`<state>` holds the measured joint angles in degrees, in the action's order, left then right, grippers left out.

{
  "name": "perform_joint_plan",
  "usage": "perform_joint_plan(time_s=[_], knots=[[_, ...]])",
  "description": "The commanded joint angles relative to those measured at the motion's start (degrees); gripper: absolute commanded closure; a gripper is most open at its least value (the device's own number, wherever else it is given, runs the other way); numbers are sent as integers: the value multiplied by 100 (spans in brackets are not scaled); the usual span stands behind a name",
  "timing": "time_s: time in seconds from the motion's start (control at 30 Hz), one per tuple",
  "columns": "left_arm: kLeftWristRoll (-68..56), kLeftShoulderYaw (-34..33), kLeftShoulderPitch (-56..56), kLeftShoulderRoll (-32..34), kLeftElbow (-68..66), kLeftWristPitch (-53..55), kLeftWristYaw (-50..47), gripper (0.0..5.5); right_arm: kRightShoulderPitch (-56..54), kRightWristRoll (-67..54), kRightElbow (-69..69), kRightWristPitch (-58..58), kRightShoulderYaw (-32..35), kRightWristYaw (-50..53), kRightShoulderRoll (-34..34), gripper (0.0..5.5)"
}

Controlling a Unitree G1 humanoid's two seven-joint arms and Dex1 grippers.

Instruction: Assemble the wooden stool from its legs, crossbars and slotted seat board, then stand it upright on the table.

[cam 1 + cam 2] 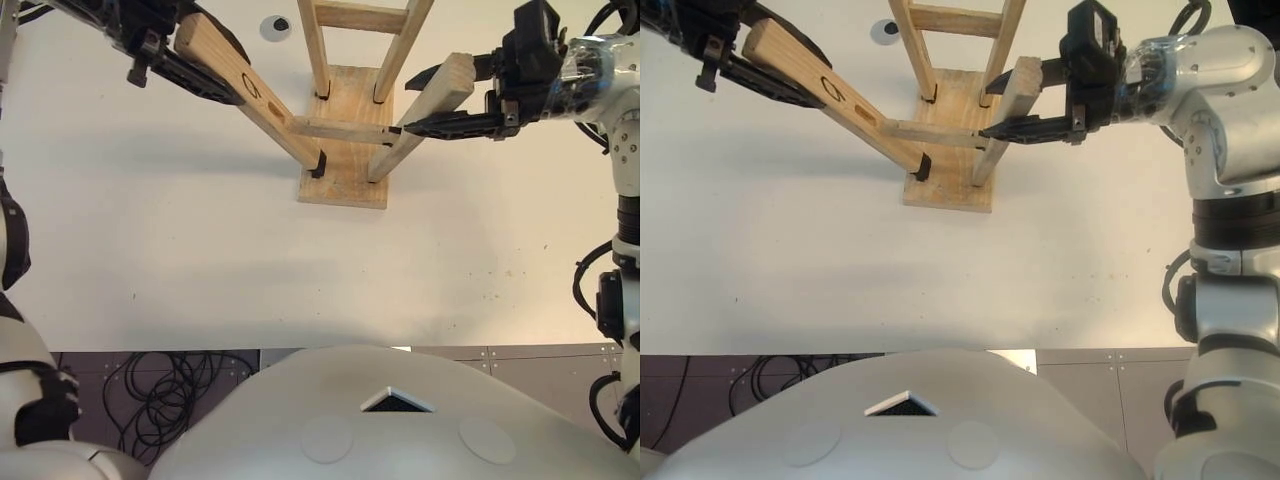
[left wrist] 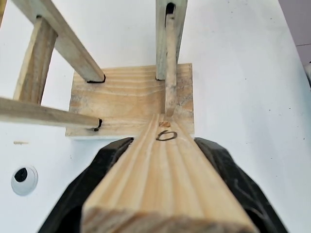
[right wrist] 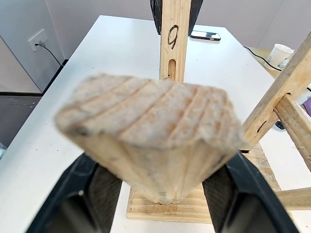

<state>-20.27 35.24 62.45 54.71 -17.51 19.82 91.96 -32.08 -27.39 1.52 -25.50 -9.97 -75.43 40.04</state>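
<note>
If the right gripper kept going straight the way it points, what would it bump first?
Most likely the numbered leg, straight ahead of the right gripper in its wrist view. The crossbar runs along that line, so a finger might scrape it sooner; depth is unclear.

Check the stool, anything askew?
Yes. The near left leg, held by the left end effector, leans hard toward the robot's left, and the near right leg, in the right end effector, tilts right. Both splay off the seat board, unlike the straighter far legs. A crossbar spans them.
</note>
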Motion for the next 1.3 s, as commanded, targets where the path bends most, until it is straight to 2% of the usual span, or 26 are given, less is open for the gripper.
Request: perform_joint_plan(time_s=[0.03,0.13,0.43,0.63,0.8,0.97,1.1,1.3], knots=[[-62,547,190,147,-22,-94,54,349,461,66,205,-368,-554,182,-434,342],[-54,1017,496,450,-142,-304,54,349,552,58,412,-433,-595,401,-466,342],[-268,2322,1491,804,-568,-527,54,349,738,154,607,-522,-736,952,-501,343],[-129,2812,1828,915,-964,-791,53,349,701,131,581,-572,-791,1138,-447,343],[-139,2939,1809,903,-887,-658,54,349,698,103,594,-560,-818,1188,-441,344],[-873,2799,1757,866,-269,283,53,349,684,62,642,-583,-846,1205,-459,344],[-1065,2481,1693,705,34,832,53,349,704,32,677,-610,-863,1242,-485,344],[-323,1788,1242,437,-68,587,51,349,689,35,665,-598,-930,1223,-507,344]])
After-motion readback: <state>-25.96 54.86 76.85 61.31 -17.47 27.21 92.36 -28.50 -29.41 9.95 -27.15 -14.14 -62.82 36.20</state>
